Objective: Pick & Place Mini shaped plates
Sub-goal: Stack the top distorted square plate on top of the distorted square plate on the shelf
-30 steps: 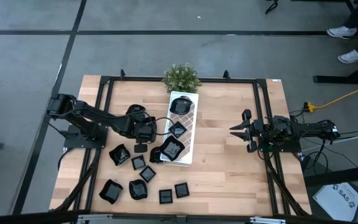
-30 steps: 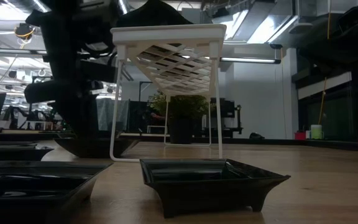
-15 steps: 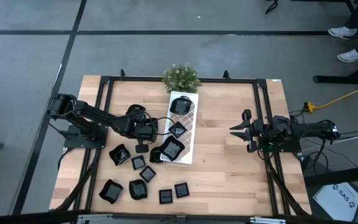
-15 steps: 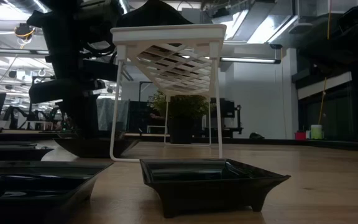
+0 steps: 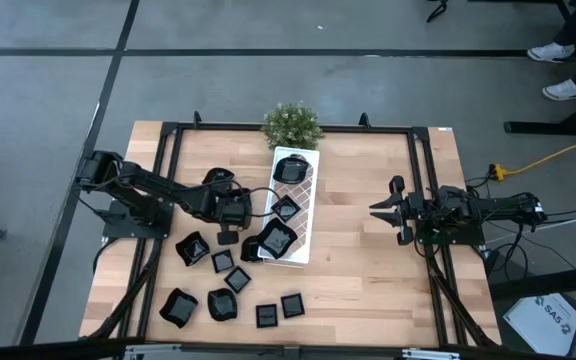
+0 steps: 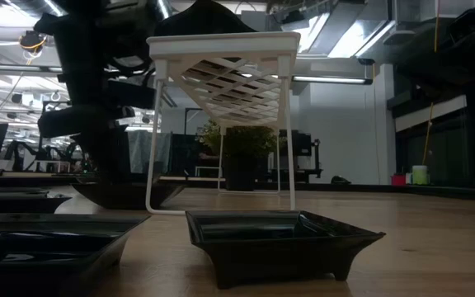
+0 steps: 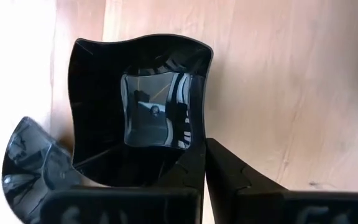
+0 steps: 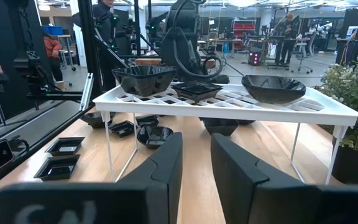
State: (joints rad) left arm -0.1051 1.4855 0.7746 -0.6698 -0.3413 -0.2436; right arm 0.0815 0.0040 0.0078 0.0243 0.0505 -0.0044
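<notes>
A wavy-edged square black mini plate [image 7: 138, 106] sits on the wood just left of the white tray [image 5: 308, 190]; in the high view it shows as a small dark plate [image 5: 227, 238]. My left gripper [image 7: 204, 168] stands over it, shut on its rim, and shows from above beside the tray [image 5: 230, 226]. Another black plate [image 7: 27, 165] lies next to it. Three plates rest on the tray, and several more lie on the table's near left [image 5: 223, 295]. My right gripper [image 5: 383, 210] waits open, right of the tray, with nothing between its fingers [image 8: 194, 158]. My left gripper pinches the wavy plate's rim [image 7: 194, 146] at one side between its two fingers, one finger over the inside of the plate and one outside. The fingers come from above, pointing down. The plate looks level, and its foot appears to rest on the table [image 6: 122, 196].
A small potted plant [image 5: 291, 124] stands at the tray's far end. The tray stands on thin white legs [image 6: 289, 132]. Black frame rails [image 5: 423, 180] run along the table's sides. Bare wood [image 5: 353, 255] lies between the tray and my right arm.
</notes>
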